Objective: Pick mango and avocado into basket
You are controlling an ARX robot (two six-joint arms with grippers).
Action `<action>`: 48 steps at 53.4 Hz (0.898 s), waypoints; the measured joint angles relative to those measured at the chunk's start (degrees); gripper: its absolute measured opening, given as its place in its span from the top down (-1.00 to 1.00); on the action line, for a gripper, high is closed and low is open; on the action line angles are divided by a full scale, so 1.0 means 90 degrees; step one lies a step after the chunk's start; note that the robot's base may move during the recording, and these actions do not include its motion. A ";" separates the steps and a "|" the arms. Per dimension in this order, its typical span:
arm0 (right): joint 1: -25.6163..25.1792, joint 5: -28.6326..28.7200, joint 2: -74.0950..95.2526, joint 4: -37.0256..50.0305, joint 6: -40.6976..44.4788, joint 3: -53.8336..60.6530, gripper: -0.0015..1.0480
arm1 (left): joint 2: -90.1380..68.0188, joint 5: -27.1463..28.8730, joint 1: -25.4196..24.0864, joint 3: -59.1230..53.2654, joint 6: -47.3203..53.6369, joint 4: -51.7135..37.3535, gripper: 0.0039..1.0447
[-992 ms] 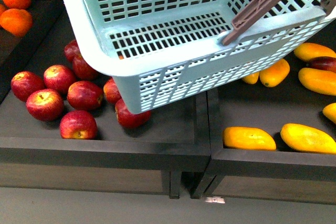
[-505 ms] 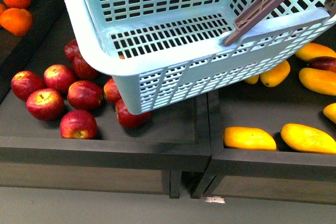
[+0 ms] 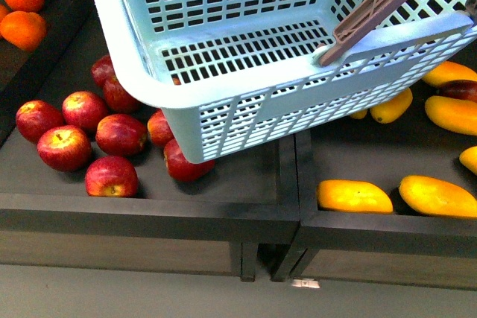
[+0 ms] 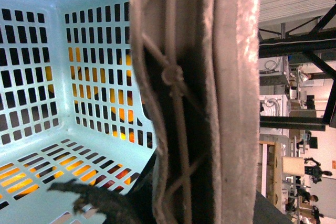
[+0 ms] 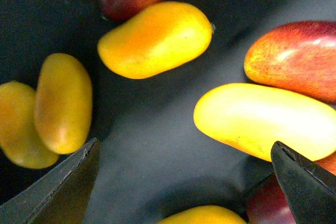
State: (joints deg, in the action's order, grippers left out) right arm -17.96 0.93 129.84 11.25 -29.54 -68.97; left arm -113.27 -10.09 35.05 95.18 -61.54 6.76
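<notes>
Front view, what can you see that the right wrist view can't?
Only the front view shows the turquoise basket with its brown handle, the red apples in the bin next to the mangoes, and the orange fruits at the far left. Only the right wrist view shows the right gripper, its dark fingers spread wide with nothing between them. Both show yellow mangoes lying on a dark tray.

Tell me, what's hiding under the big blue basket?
Red apples poke out from under the basket, and yellow mangoes peek out on the other side. Whatever lies further beneath is covered.
</notes>
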 joint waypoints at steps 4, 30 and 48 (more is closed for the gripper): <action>0.0068 -0.0036 0.0478 -0.0199 -0.0236 -0.0444 -0.83 | 0.0000 0.0017 0.0000 0.0000 0.0007 0.0000 0.72; 0.0554 -0.0325 0.2334 -0.1605 -0.1307 -0.3259 -0.83 | 0.0000 -0.0019 0.0000 0.0000 0.0002 0.0000 0.72; 0.0566 -0.0469 0.2951 -0.2227 -0.1698 -0.4466 -0.83 | 0.0000 -0.0027 0.0000 0.0000 0.0002 0.0000 0.72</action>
State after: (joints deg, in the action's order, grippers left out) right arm -12.86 -3.29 156.40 -8.80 -44.82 -109.16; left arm -113.27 -10.33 35.05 95.18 -61.52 6.76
